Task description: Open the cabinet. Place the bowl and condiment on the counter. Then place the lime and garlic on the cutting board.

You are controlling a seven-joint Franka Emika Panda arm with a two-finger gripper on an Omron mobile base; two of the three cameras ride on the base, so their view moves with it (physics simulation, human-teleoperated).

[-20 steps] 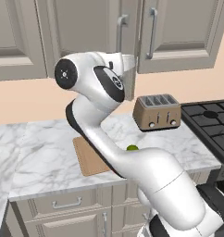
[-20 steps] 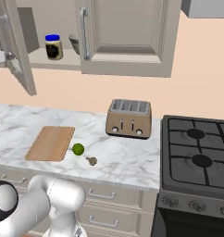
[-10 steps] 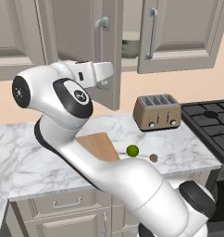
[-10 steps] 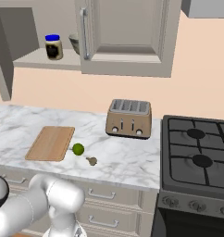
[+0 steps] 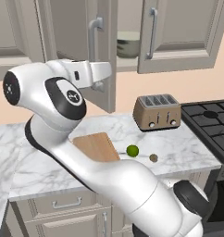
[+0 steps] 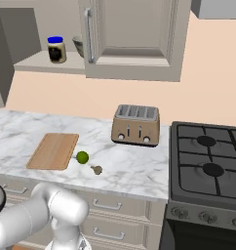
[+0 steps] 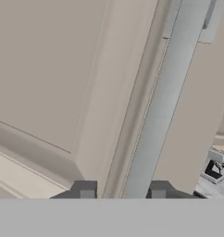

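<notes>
Gripper (image 7: 122, 193) astride smooth silver bar handle (image 7: 164, 97) of raised-panel cabinet (image 7: 63, 78).

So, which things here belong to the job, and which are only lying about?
Job: cabinet, bowl, condiment jar, counter, lime, garlic, cutting board.
Lying about: toaster, stove.

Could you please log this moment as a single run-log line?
phase: opening cabinet | end effector: straddling door handle | bowl, condiment: on shelf | lime, garlic: on counter
</notes>
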